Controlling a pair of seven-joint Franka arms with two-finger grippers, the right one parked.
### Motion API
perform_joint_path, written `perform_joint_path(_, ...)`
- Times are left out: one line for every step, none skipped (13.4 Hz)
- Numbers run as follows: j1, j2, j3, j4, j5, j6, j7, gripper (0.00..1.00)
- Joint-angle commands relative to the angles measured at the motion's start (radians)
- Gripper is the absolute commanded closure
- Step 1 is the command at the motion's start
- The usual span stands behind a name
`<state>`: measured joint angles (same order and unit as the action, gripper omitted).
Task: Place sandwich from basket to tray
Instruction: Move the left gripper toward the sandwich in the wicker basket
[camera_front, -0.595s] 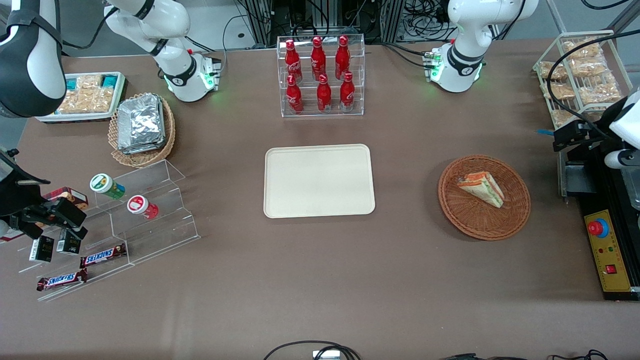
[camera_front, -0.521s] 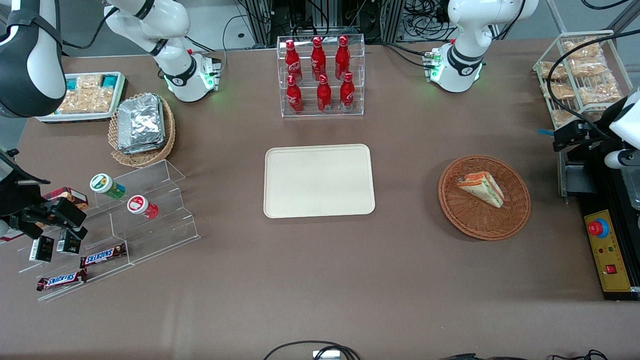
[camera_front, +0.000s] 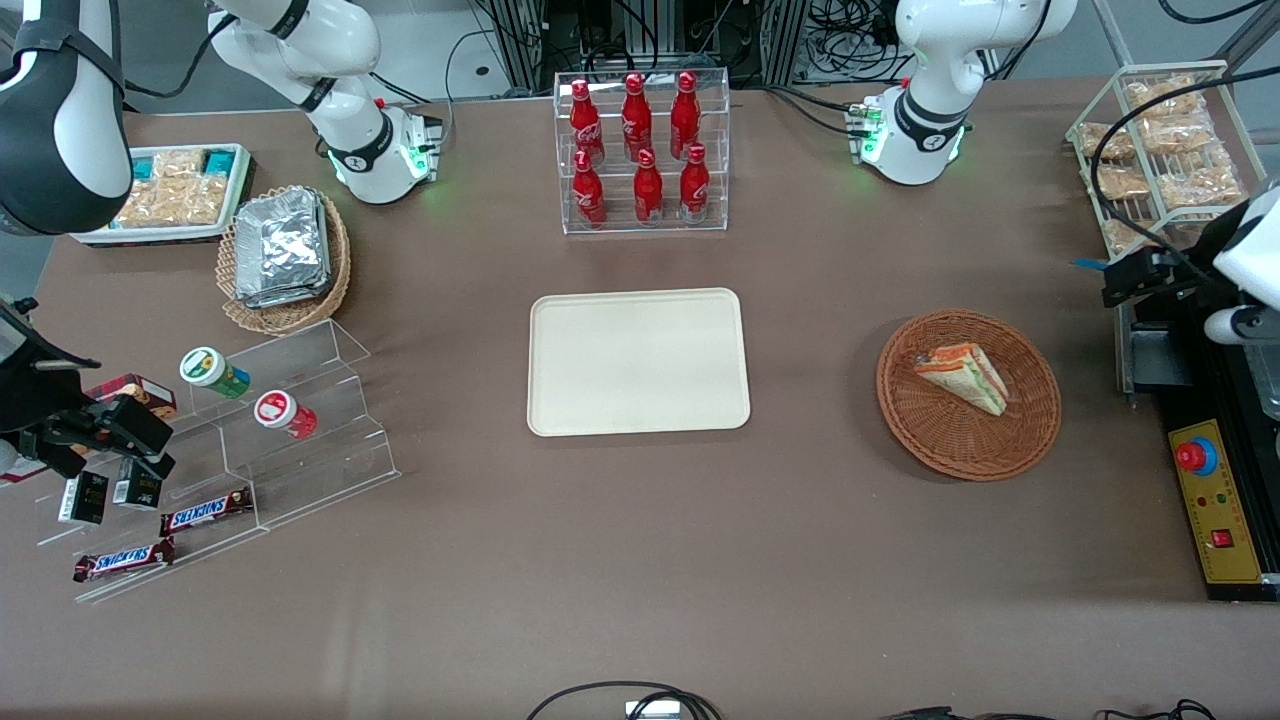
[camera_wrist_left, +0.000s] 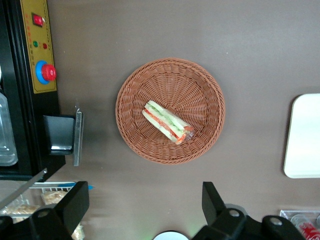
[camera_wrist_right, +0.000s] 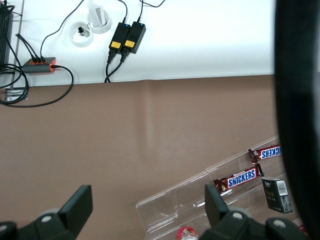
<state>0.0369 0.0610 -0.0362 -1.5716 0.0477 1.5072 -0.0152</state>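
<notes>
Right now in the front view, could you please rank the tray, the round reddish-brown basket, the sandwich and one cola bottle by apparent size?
1. Tray
2. Basket
3. Sandwich in the basket
4. Cola bottle, upright and farther from the camera, so this last ranking is unsure

The gripper hovers off the basket, toward the working arm's end.

Left arm (camera_front: 935, 60): glossy white shell w/ black joint bands, green LEDs at base, black cables trailing. Gripper (camera_wrist_left: 142, 212): matte black, two blocky fingers (camera_wrist_left: 75, 202) set wide apart, round screw heads just above.
</notes>
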Motion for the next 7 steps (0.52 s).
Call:
perform_joint_path(-0.017,-0.047,-0.011,-0.202,0.014,0.144,-0.148,0.0)
perform_joint_path(-0.025,-0.079,-0.016,-0.296,0.014,0.222,-0.197,0.0)
perform_joint_path(-0.026,-0.108,-0.017,-0.389,0.014,0.302,-0.247,0.0)
perform_joint_path(-0.026,-0.13,-0.017,-0.472,0.014,0.376,-0.271,0.0)
perform_joint_path(-0.026,-0.141,-0.017,-0.534,0.014,0.436,-0.302,0.0)
perform_joint_path(-0.026,-0.144,-0.017,-0.58,0.014,0.488,-0.342,0.0)
perform_joint_path(-0.026,-0.144,-0.017,-0.617,0.014,0.536,-0.394,0.0)
